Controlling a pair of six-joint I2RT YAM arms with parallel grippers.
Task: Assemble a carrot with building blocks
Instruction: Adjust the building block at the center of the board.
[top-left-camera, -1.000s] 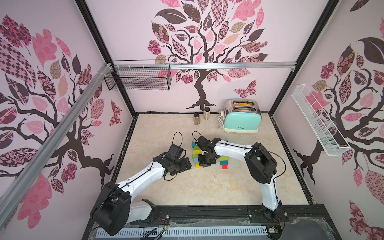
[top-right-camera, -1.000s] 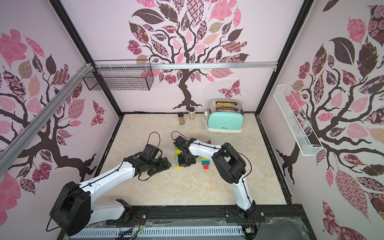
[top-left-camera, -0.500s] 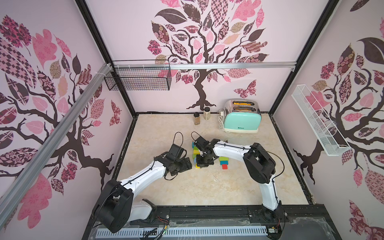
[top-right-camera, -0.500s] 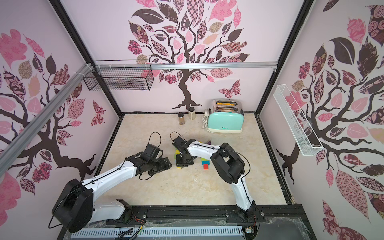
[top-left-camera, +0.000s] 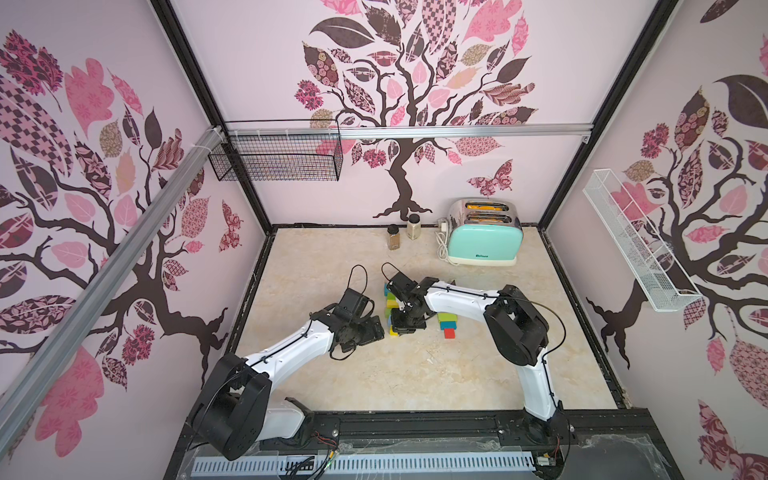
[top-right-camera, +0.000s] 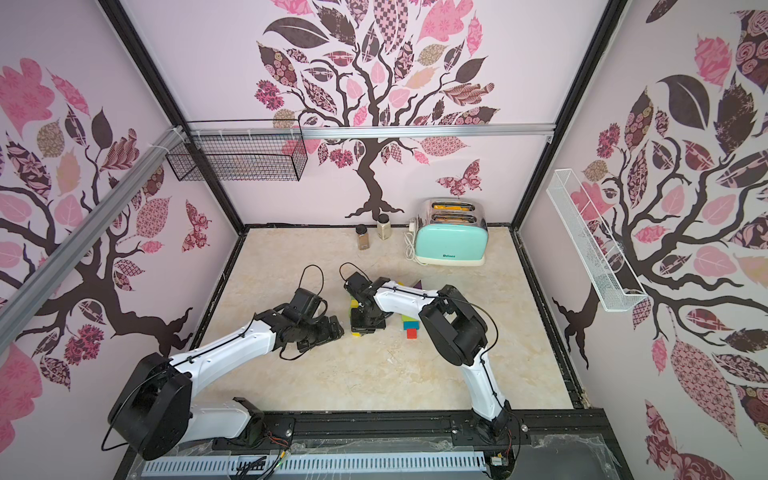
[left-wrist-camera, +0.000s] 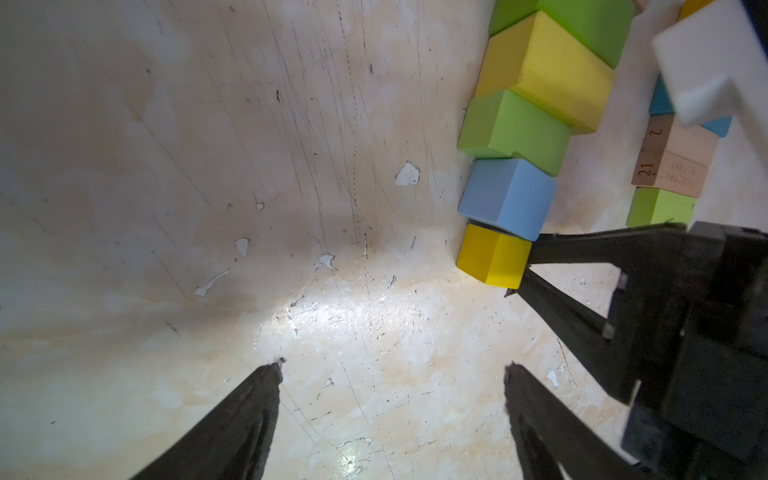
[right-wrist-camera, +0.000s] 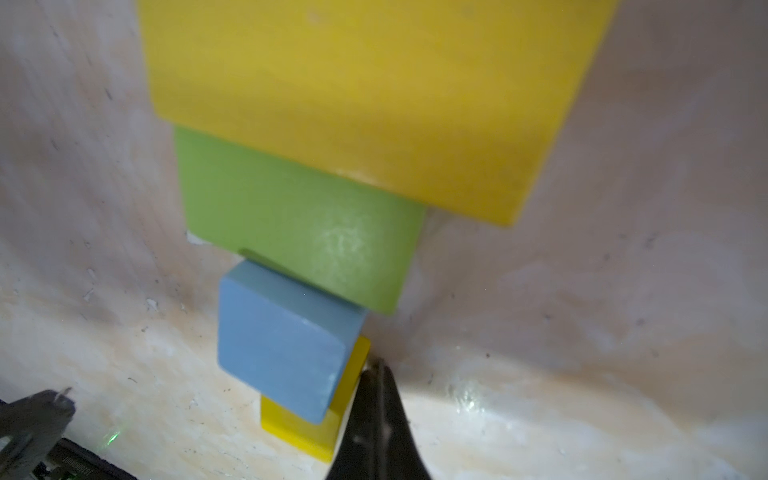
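Right gripper edged leftward; closed tips now at small yellow cube.

Both top views are bright, evenly lit and sharp, with the walls splaying outward toward the frame edges and only soft shadows on the counter. Both wrist views are dimmer, each with a white glare patch on the counter. The right wrist view is soft, and its large yellow block, closest to the lens, is out of focus.

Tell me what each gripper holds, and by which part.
Nothing is held. The left gripper is open over the table. The right gripper is shut, its tips at the small yellow block's side, not around it.
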